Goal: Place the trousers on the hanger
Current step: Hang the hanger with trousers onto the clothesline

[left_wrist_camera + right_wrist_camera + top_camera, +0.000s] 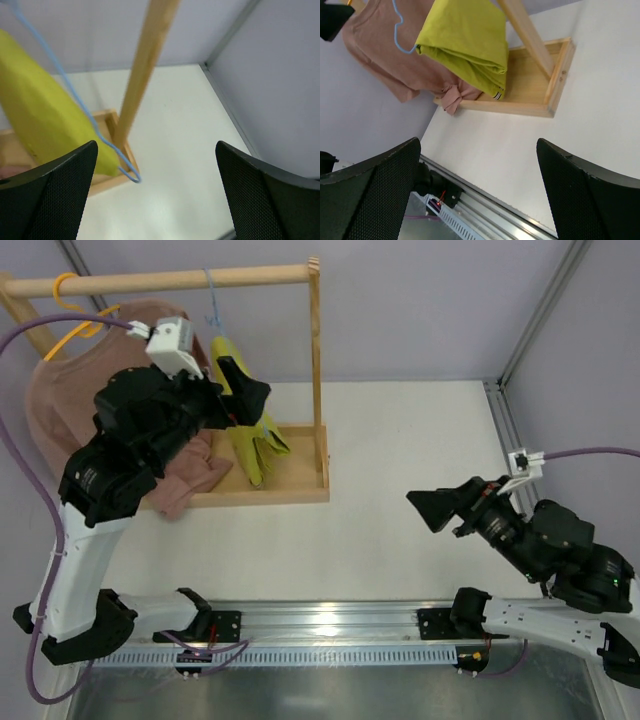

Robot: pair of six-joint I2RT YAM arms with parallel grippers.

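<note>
The yellow-green trousers [243, 435] hang folded over the thin light-blue hanger [211, 295], whose hook sits on the wooden rail [180, 280]. Their lower end reaches the rack's base tray [300, 490]. My left gripper [248, 390] is open right beside the trousers, holding nothing. In the left wrist view the trousers [40, 120] and the hanger wire [75, 97] lie left of the open gripper [157, 195]. My right gripper [432, 505] stands open over the table, well right of the rack. Its view shows the trousers [465, 40] and hanger [397, 35] far beyond the gripper [480, 195].
A dusty-pink T-shirt [70, 390] hangs on a yellow hanger [75, 300] at the rail's left end. The rack's upright post [317, 360] stands just right of the trousers. A metal rail [330, 625] runs along the near table edge. Walls close in on the right.
</note>
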